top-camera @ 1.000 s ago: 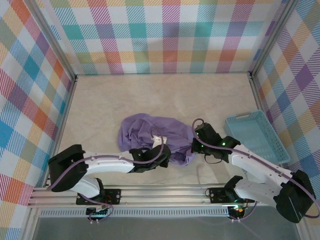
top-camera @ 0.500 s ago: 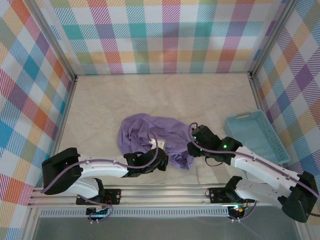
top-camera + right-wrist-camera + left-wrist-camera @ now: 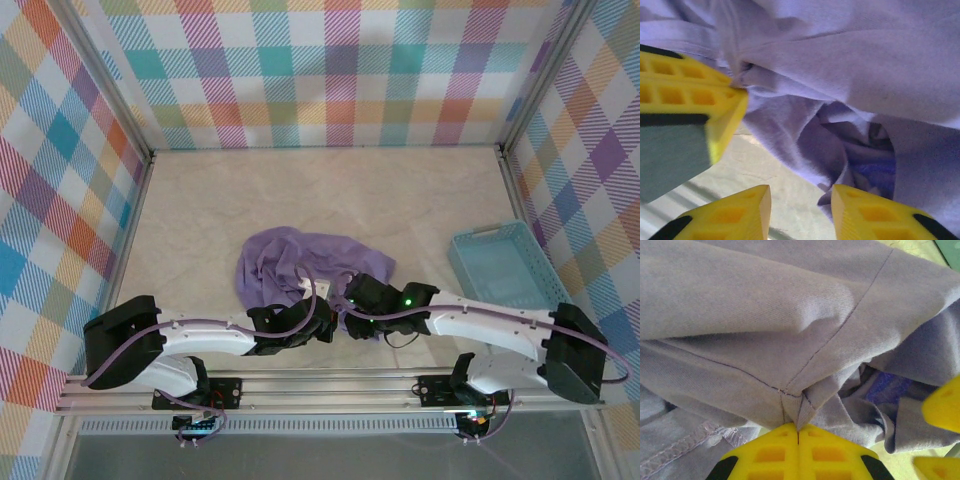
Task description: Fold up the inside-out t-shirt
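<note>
The left gripper (image 3: 798, 432) has its yellow ribbed fingers pressed together, clamped on a small pinch of cloth where two stitched seams meet. The right gripper (image 3: 800, 202) sits just to the right of it. Its yellow fingers stand apart and grip nothing, with bare table showing between them and a loose fold lying just beyond the tips.

Both work at the near edge of the thin, soft lavender-purple t-shirt (image 3: 295, 260). It lies in a crumpled heap on the pale marbled table (image 3: 200, 200), about midway across and towards the near side. A light blue plastic basket (image 3: 510, 270) stands well apart at the right.

The cloth looks light and limp, so it will likely sag and drag along the table rather than keep any shape, and a shallow pinch of a single layer may slip free. The stitched seams and hems are thicker and probably give the surest hold. A good spot for the right gripper seems to be a seam or hem beside the left's pinch, so the two could draw apart and spread the heap.
</note>
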Robot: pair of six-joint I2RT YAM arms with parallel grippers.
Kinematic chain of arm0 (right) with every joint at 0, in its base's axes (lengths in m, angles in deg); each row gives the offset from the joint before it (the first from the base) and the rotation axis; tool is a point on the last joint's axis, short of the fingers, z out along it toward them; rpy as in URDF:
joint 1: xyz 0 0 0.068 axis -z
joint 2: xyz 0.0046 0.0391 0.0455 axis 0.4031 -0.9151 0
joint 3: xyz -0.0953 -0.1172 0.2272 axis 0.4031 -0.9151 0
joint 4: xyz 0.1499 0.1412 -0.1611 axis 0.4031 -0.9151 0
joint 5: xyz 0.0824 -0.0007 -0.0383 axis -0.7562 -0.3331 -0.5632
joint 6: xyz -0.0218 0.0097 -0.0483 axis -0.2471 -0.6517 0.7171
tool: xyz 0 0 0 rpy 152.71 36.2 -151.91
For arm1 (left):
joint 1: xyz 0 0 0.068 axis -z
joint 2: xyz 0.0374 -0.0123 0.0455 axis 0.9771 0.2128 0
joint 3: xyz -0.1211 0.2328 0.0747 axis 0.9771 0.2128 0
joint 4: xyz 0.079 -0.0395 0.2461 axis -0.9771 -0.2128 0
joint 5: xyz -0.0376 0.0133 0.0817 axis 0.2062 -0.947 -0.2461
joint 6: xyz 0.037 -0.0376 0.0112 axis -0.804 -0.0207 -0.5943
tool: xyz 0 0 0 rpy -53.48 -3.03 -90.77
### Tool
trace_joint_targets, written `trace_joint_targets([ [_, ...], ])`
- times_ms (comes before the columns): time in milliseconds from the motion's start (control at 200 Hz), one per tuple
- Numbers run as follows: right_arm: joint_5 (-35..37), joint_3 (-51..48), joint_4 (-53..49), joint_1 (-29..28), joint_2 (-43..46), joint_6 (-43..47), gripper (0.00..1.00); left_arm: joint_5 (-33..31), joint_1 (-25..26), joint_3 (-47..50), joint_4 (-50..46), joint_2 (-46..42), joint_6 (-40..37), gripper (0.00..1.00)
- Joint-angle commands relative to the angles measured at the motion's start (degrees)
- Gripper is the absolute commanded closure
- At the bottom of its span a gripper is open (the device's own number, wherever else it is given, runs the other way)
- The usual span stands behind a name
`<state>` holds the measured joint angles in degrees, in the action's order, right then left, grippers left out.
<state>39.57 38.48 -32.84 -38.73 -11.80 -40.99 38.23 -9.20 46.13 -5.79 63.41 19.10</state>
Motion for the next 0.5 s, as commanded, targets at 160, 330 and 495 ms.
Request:
trace_joint_targets([
  [160,5.81,-1.56,0.09,1.63,-5.29,-4.99,0.68,0.50,0.75,1.22,2.03,-0.91,-0.91,1.00],
  [330,4.79,-3.24,2.13,3.80,-4.97,-5.18,0.73,0.51,1.01,1.44,2.37,-0.36,-0.74,1.00],
  [495,1.93,-3.35,4.41,3.88,-6.66,-4.16,0.73,0.51,1.08,1.10,2.29,0.04,-0.86,1.00],
])
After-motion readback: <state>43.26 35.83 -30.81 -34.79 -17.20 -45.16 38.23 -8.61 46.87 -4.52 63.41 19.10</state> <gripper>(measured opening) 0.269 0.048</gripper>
